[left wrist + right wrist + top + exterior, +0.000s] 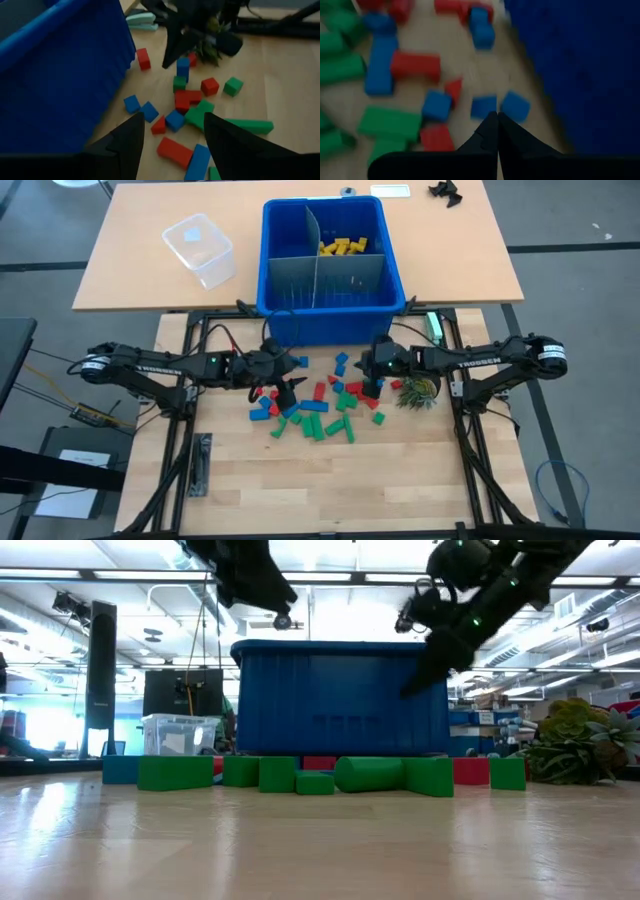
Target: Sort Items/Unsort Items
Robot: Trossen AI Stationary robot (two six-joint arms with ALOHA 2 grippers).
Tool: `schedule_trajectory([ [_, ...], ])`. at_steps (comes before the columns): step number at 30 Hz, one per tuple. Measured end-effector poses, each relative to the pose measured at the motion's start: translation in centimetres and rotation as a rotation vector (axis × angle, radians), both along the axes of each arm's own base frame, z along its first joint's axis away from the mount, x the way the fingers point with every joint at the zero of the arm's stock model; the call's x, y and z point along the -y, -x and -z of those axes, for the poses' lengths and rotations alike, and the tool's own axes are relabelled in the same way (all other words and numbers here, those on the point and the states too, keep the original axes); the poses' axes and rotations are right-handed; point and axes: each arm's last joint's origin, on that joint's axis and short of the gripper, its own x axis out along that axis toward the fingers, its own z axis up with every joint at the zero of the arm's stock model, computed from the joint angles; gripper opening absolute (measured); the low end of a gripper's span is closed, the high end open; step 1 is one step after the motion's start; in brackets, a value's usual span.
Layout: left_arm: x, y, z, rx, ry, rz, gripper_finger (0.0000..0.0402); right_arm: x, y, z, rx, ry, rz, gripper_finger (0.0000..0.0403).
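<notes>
Wooden table top (330, 480) carries red, green and blue toy blocks (320, 412) scattered before large blue plastic bin (290, 315); left gripper (287, 394) jaws spread and empty, right gripper (372, 387) jaws pressed together, above them

Red, green, blue blocks (320, 412), yellow blocks (343, 247), blue bin (332, 315)

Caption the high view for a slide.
Both arms hover over scattered toy blocks beside the blue bin holding yellow blocks.
</notes>
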Motion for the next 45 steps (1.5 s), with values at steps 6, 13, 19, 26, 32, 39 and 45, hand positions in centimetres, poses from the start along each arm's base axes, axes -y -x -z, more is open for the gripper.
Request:
schedule_trajectory([
  [6,0.0,-0.3,0.2,0.006,0.008,-0.016,0.0213,1.9,2.0,2.5,-0.073,-0.022,0.208,0.0001],
  [13,-0.4,0.4,0.9,-0.066,-0.011,-0.143,0.0213,4.5,4.9,5.3,0.0,-0.202,0.577,0.0001],
  [19,-0.5,0.6,1.1,-0.097,-0.021,-0.181,0.0213,6.4,5.7,5.4,0.079,-0.248,0.684,0.0001],
  [26,-0.5,0.6,1.2,-0.106,-0.036,-0.172,0.0214,8.2,6.7,5.8,0.051,-0.231,0.75,0.0001],
  [32,-0.5,0.7,1.2,-0.115,-0.041,-0.168,0.0214,9.4,6.5,7.1,0.04,-0.256,0.753,0.0001],
  [39,-0.4,1.6,2.2,-0.22,0.009,-0.211,0.0214,7.6,5.9,7.3,-0.009,-0.339,0.67,0.0001],
  [45,0.2,2.4,2.9,-0.294,0.059,-0.247,0.0214,4.2,5.4,6.3,-0.033,-0.446,0.531,0.0001],
])
